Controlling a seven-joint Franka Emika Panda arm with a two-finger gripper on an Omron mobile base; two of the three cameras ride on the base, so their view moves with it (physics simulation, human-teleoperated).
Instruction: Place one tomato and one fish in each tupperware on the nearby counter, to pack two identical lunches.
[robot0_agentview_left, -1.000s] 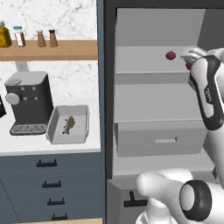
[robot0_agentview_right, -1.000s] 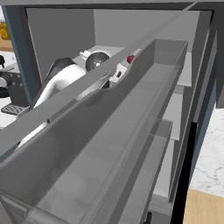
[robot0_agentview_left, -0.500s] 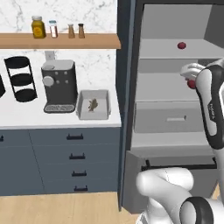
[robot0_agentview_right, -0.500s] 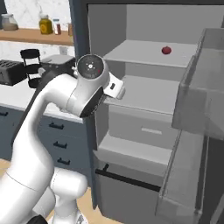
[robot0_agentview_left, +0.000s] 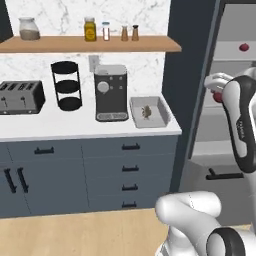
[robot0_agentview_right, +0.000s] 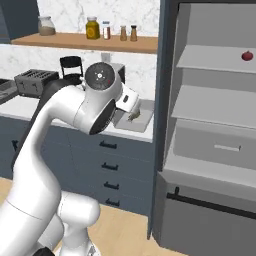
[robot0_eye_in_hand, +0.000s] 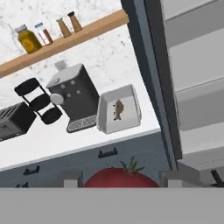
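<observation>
The gripper is clenched on a tomato, which bulges red with its green stalk at the bottom centre of the hand view, between the two light grey tips. In the left base view the same tomato shows as a red spot at the right edge, tucked against the white forearm. It is held high, just outside the open fridge, probably so it can be carried across to the desk without knocking anything.

The likely goal is the tupperware at centre right of the left base view, on the desk just beside the coffee machine and close to the desk's right end. One fish already lies in it, so a tomato dropped beside it would, I judge, finish one lunch.

Counting what shows: two tomatoes, one in the gripper and a second tomato on the top fridge shelf at upper right of the right base view; one fish; one tupperware that I can make out clearly. The other tray and the other fish cannot be placed from these views.

On the wooden shelf at the top of the left base view stand five jars and shakers. A toaster and a black tiered rack sit on the desk at left.
</observation>
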